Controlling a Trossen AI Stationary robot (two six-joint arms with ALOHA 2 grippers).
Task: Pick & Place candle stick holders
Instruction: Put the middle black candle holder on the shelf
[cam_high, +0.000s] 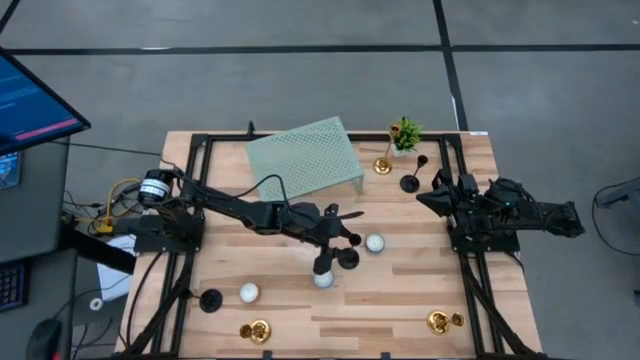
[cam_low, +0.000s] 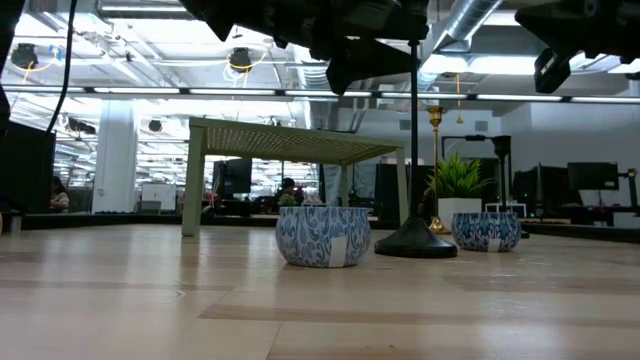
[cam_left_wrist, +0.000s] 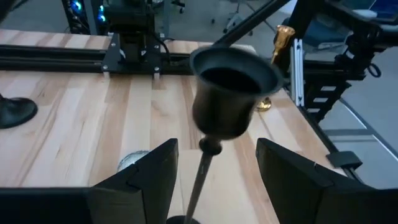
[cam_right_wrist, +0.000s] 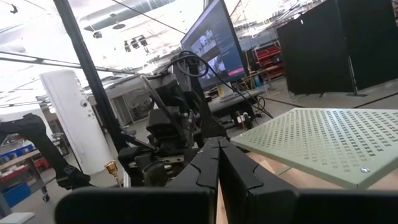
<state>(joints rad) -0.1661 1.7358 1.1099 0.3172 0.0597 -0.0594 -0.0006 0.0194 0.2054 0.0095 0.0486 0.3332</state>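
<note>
Nearest the bottom edge of the high view, two squat gold holders (cam_high: 256, 330) and (cam_high: 441, 321) sat untouched, with a black holder (cam_high: 210, 299) and a tealight (cam_high: 248, 293) just above them at lower left. At frame centre the left gripper (cam_high: 338, 262) was over a black holder (cam_high: 345, 258); in the left wrist view its fingers (cam_left_wrist: 147, 174) stood apart on either side of the stem, not touching it, so open. That holder (cam_left_wrist: 229, 93) stood upright, long axis vertical, cup up, disc base on the table; the low view showed the base (cam_low: 417, 241) resting flat between two patterned tealight tins (cam_low: 322, 236) and (cam_low: 486, 230). More tealights (cam_high: 375, 242) and (cam_high: 323, 279) lay close by it. The right gripper (cam_high: 437, 196) waited at right of centre, fingers pressed together and empty in the right wrist view. Farthest, near the top: a perforated shelf (cam_high: 305, 155), the tall gold holder (cam_high: 384, 160) upright, a plant (cam_high: 405, 133), and another black holder (cam_high: 411, 180). Judgement: mid-task, can't tell from this whether the centre holder was about to be grasped or was just released; the rest looked scattered, nothing on the shelf, so most of the placing appeared left to do.
</note>
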